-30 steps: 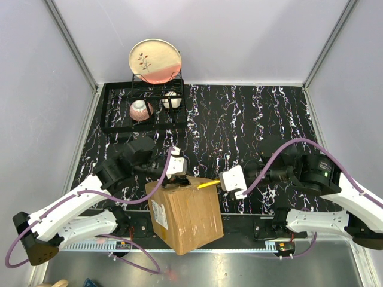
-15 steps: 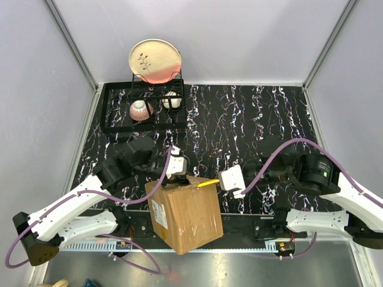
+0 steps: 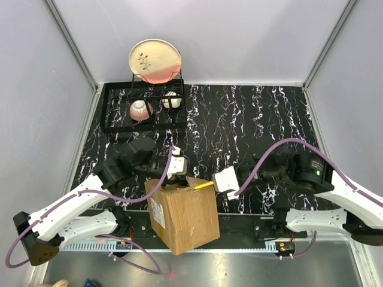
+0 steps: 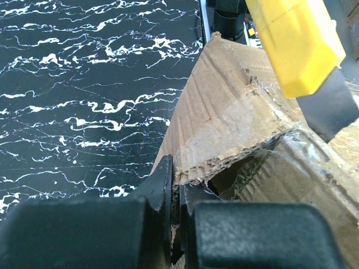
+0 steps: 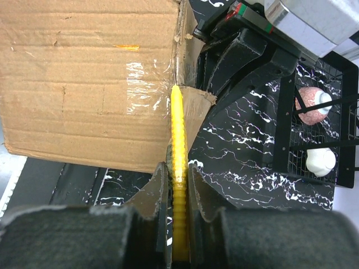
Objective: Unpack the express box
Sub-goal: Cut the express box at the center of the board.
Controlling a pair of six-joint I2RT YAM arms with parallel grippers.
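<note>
1. The left end effector (image 4: 176,193) is pinched shut on a torn flap edge of the plain brown corrugated cardboard express box (image 3: 184,215). The box sits directly beneath it, at the near edge of the counter (image 3: 251,119).
2. The right end effector (image 5: 178,176) clamps a yellow plastic utility knife (image 5: 177,129), whose blade reaches ahead to the taped corner seam.
3. Progress, as I judge it: one corner is breached, the flaps look closed, and nothing is out.

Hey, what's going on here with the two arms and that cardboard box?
The two arms are working on opening the express box. The left gripper has its jaws shut on a torn flap edge at the top. The right gripper clamps a yellow box cutter, with its tip at the taped seam.
</note>
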